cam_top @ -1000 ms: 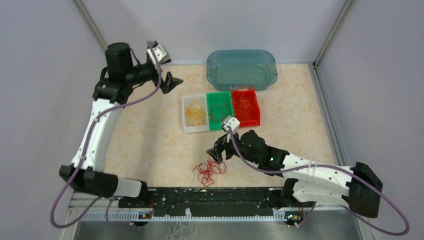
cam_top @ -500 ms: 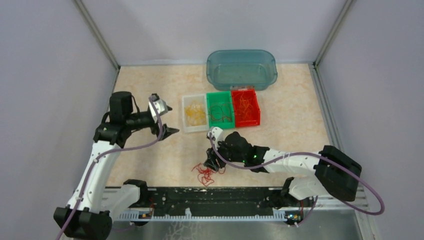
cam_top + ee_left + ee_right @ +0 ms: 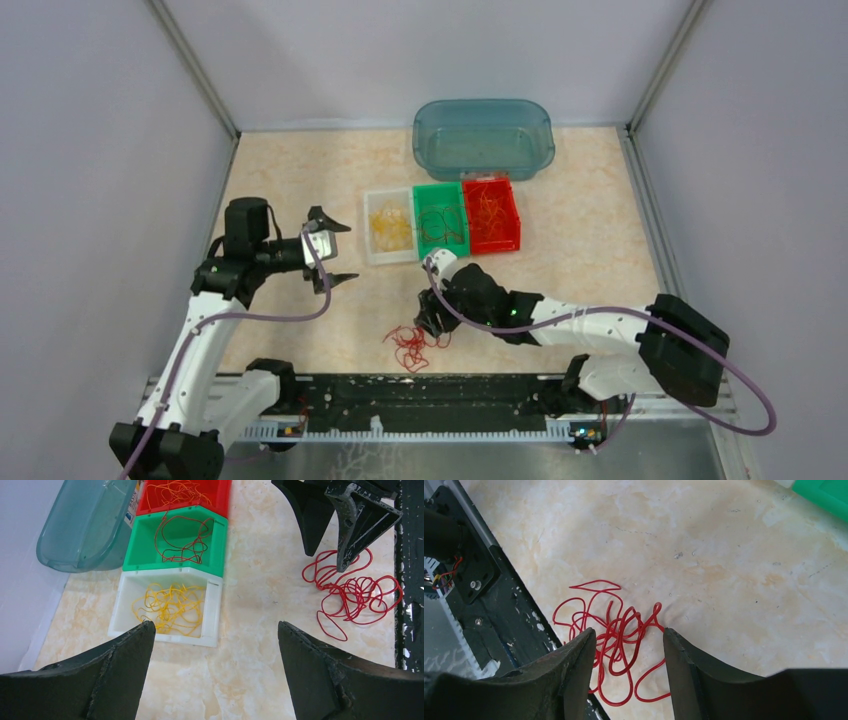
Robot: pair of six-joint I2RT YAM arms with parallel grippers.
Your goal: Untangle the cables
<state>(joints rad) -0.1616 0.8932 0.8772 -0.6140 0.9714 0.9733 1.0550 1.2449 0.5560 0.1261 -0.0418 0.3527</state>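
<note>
A clump of thin red cables (image 3: 413,345) lies on the table near the front edge; it shows in the right wrist view (image 3: 616,637) and the left wrist view (image 3: 352,590). My right gripper (image 3: 432,322) is open just above the clump, jaws either side of its loops (image 3: 629,632), holding nothing. My left gripper (image 3: 334,252) is open and empty, hovering left of the bins (image 3: 214,625). Yellow cables (image 3: 170,607) lie in the white bin (image 3: 372,250), dark red cables (image 3: 181,540) in the green bin (image 3: 424,247), orange cables (image 3: 180,490) in the red bin (image 3: 511,226).
A teal tub (image 3: 483,137) stands behind the bins at the back. A black rail (image 3: 420,392) runs along the table's front edge, close to the clump. Grey walls close in the left, back and right sides.
My left arm swung down from the back left to the table's left middle, its gripper now facing the bins. My right gripper lowered toward the red clump and hovers above it.
</note>
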